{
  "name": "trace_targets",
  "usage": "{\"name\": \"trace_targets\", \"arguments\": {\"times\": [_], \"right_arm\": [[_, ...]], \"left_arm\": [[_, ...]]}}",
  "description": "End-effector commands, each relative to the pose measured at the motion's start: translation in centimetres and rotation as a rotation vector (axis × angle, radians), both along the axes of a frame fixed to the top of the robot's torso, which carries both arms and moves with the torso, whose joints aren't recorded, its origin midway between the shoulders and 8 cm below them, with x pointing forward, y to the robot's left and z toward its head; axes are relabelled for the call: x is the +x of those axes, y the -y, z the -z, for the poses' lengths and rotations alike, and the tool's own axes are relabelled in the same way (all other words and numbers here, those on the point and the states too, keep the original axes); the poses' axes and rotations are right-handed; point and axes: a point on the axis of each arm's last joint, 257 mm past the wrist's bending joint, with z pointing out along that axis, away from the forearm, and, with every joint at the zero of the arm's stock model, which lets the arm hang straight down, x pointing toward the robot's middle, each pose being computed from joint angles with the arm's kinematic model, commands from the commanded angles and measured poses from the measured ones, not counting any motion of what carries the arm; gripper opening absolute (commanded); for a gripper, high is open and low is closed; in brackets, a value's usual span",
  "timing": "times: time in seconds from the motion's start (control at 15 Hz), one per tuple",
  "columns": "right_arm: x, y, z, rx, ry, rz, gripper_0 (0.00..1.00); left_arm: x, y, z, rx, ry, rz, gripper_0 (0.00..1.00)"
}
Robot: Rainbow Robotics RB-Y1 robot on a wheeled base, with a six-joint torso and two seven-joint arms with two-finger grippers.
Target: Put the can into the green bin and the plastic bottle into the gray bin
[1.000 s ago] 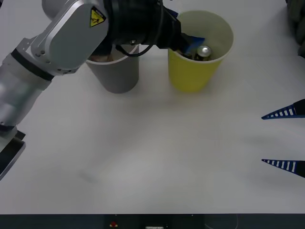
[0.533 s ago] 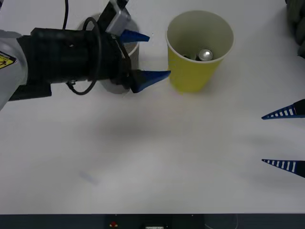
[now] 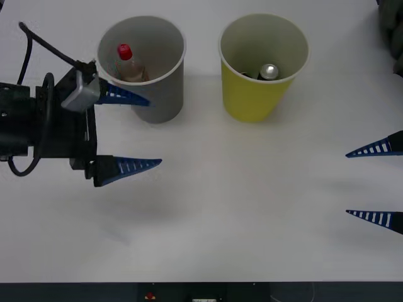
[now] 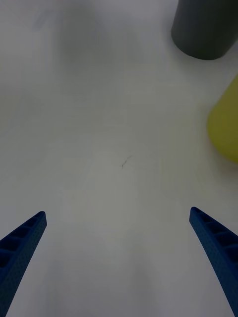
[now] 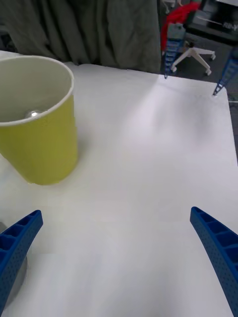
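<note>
- Plastic bottle (image 3: 125, 63) stands upright inside the gray bin (image 3: 165, 95), red cap up; by the look of it, this half of the task is done.
- Left of the gray bin, the left gripper (image 3: 132, 131) hangs high over the table (image 3: 227, 207), empty, fingers spread wide; its upper finger (image 3: 123, 95) looks touching or just beside the bin's wall.
- Risk: if the arm swings toward that wall, the finger could nudge or tip the gray bin and spill the bottle.
- Right of the gray bin, just apart, the green bin (image 3: 255, 100) holds the can (image 3: 269, 71) at its bottom.
- Well right of the gray bin, the right gripper (image 3: 371, 182) waits at the table's edge, fingers wide, empty.
- Open table lies in front of both bins, room to draw back.
</note>
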Motion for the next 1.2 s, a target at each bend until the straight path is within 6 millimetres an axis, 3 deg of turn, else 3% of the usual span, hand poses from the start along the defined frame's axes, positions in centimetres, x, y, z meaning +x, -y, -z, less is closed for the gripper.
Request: {"name": "trace_targets", "arguments": {"times": [0.07, 0.67, 1.07, 1.2], "right_arm": [[0.0, 0.0, 0.0, 0.0, 0.0, 0.0, 1.0], [0.0, 0.0, 0.0, 0.0, 0.0, 0.0, 1.0], [0.0, 0.0, 0.0, 0.0, 0.0, 0.0, 1.0], [0.0, 0.0, 0.0, 0.0, 0.0, 0.0, 1.0]], "left_arm": [[-1.3, -2.4, 1.8, 0.057, 0.017, 0.03, 1.0], [-3.3, -9.6, 6.7, 0.22, 0.042, 0.001, 1.0], [-4.9, -11.2, 9.8, 0.257, -0.049, 0.035, 1.0], [-4.1, -12.0, 9.9, 0.274, -0.003, 0.055, 1.0]]}}
